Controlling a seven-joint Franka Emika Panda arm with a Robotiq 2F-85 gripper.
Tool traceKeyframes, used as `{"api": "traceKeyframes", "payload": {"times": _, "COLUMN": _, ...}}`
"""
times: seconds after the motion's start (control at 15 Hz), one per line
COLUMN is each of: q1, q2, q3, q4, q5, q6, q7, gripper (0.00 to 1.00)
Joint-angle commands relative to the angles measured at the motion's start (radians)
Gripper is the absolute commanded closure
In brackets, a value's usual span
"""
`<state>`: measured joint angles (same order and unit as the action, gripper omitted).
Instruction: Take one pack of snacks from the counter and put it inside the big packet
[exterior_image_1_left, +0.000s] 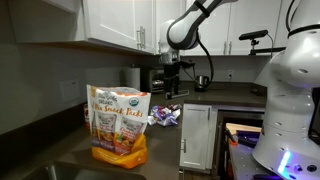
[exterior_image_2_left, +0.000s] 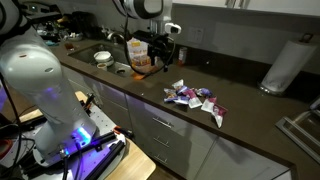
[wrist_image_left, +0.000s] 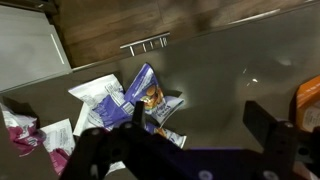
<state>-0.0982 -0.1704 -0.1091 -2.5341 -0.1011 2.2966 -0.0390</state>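
Several small purple-white packs (exterior_image_1_left: 165, 117) lie in a loose heap on the dark worktop (exterior_image_1_left: 165, 138) in an exterior view, while the big packet (exterior_image_1_left: 120, 125) stands upright nearer the camera, apart from them. The gripper (exterior_image_1_left: 173, 88) hangs in the air above the worktop, touching neither. In an exterior view from another side, the packs (exterior_image_2_left: 195, 98) are scattered near the front edge of the worktop (exterior_image_2_left: 250, 115). The big packet (exterior_image_2_left: 140, 55) stands farther back with the gripper (exterior_image_2_left: 165, 47) just beside it, and a paper towel roll (exterior_image_2_left: 283, 65) stands well off to the side. In the wrist view the gripper (wrist_image_left: 195, 125) is spread wide with nothing between its fingers (wrist_image_left: 100, 150). The packs (wrist_image_left: 130, 100) lie below on the worktop (wrist_image_left: 220, 70), and an orange edge of the big packet (wrist_image_left: 308, 100) shows at the frame's border.
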Motion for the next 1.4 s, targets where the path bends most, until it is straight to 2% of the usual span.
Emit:
{"api": "traceKeyframes", "payload": {"times": 0.0, "q1": -0.005, "q2": 0.176, "q3": 0.002, "q4": 0.045, "q5": -0.037, "q6": 0.106, "q7": -0.024, "gripper": 0.00}}
{"api": "traceKeyframes", "payload": {"times": 0.33, "q1": -0.002, "q2": 0.361, "q3": -0.001, "q4": 0.088, "q5": -0.076, "q6": 0.201, "q7": -0.020, "gripper": 0.00}}
{"api": "traceKeyframes", "payload": {"times": 0.73, "q1": -0.003, "q2": 0.505, "q3": -0.002, "q4": 0.121, "q5": -0.066, "q6": 0.338, "q7": -0.038, "gripper": 0.00}}
{"api": "traceKeyframes", "payload": {"times": 0.8, "q1": -0.006, "q2": 0.522, "q3": 0.000, "q4": 0.124, "q5": -0.060, "q6": 0.360, "q7": -0.044, "gripper": 0.04}}
{"api": "traceKeyframes", "payload": {"times": 0.87, "q1": -0.006, "q2": 0.535, "q3": 0.000, "q4": 0.125, "q5": -0.058, "q6": 0.376, "q7": -0.045, "gripper": 0.26}}
{"api": "traceKeyframes", "payload": {"times": 1.0, "q1": -0.001, "q2": 0.554, "q3": -0.008, "q4": 0.122, "q5": -0.069, "q6": 0.407, "q7": -0.037, "gripper": 0.31}}
{"api": "traceKeyframes", "payload": {"times": 1.33, "q1": 0.021, "q2": 0.518, "q3": -0.031, "q4": 0.097, "q5": -0.111, "q6": 0.412, "q7": -0.015, "gripper": 0.65}}
